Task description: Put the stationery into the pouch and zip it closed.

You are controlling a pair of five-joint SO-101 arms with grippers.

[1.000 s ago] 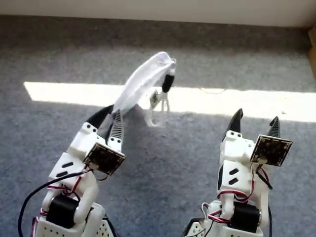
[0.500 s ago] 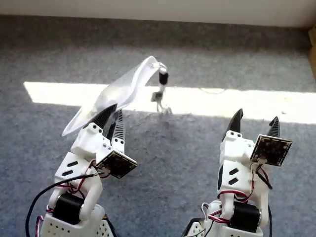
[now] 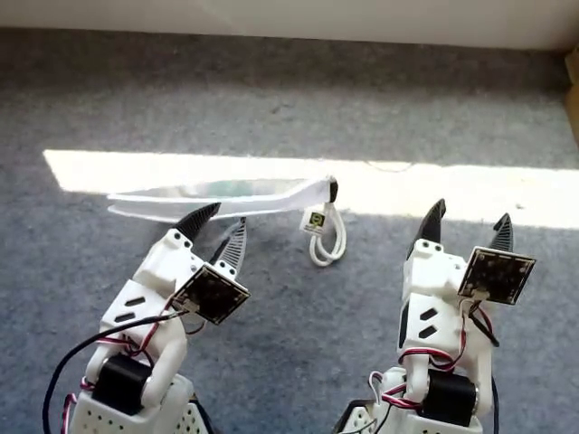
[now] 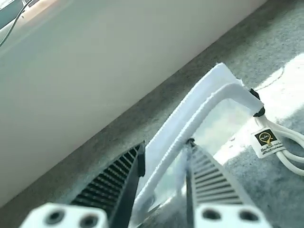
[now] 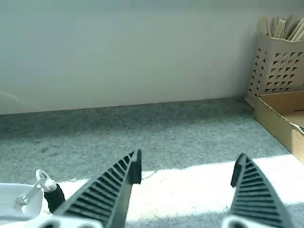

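Note:
The clear pouch [image 3: 208, 192] with white edging is tilted on edge in the air over the grey carpet and the sunlit strip. Its black zipper pull [image 3: 333, 190] and white loop strap with a tag [image 3: 324, 237] are at the end nearer the right arm. My left gripper [image 3: 228, 218] is open at the pouch's near edge. In the left wrist view the pouch's white edge [image 4: 199, 109] runs between the left gripper's [image 4: 164, 152] fingers, and the tag [image 4: 267, 140] lies beyond. My right gripper [image 3: 466, 226] is open and empty, off to the pouch's right. The right wrist view has the right gripper [image 5: 187, 171] with the pouch's end [image 5: 19, 202] to one side.
A pale wall runs along the far side of the carpet. A beige basket of wooden sticks [image 5: 280, 61] and a cardboard box [image 5: 285, 118] stand at the far right. A bright band of sunlight [image 3: 452, 194] crosses the carpet.
The pouch was held up in the air by the left gripper and is now being let go, still in the air. The left gripper's fingers have spread. The right arm has not moved.

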